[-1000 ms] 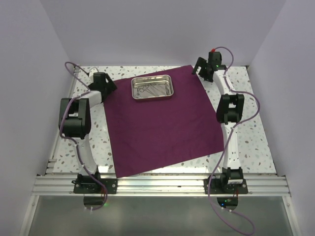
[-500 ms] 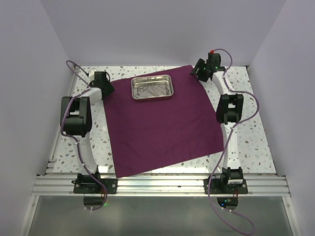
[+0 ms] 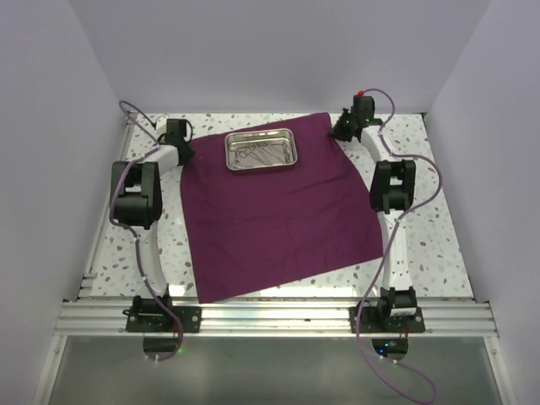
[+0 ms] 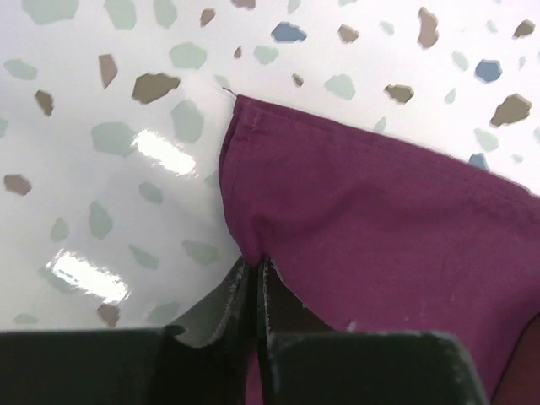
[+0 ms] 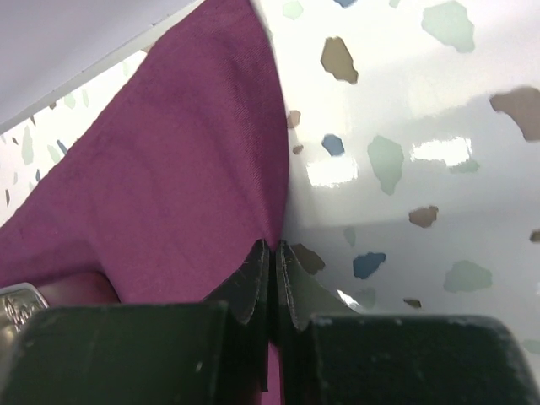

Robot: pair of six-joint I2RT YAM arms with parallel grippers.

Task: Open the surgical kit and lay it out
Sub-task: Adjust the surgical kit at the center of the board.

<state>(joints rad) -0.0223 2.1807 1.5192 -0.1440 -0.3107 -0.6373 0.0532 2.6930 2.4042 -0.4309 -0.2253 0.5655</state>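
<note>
The dark purple cloth wrap [image 3: 270, 207] lies spread flat over the speckled table. On its far part stands the shallow steel tray [image 3: 261, 150] with small silver instruments [image 3: 256, 153] inside. My left gripper [image 3: 180, 145] sits at the cloth's far left corner, and in the left wrist view it [image 4: 256, 261] is shut on the cloth's edge [image 4: 253, 240], just below the hemmed corner [image 4: 245, 114]. My right gripper [image 3: 342, 128] is at the far right corner; in the right wrist view it [image 5: 275, 246] is shut on the cloth's edge [image 5: 268, 219].
White walls close in the table on the left, back and right. An aluminium rail [image 3: 270, 316] with both arm bases runs along the near edge. Bare speckled tabletop [image 3: 426, 211] shows on both sides of the cloth.
Both grippers came down onto the cloth's far corners and shut on its edges. The cloth and tray stayed in place.
</note>
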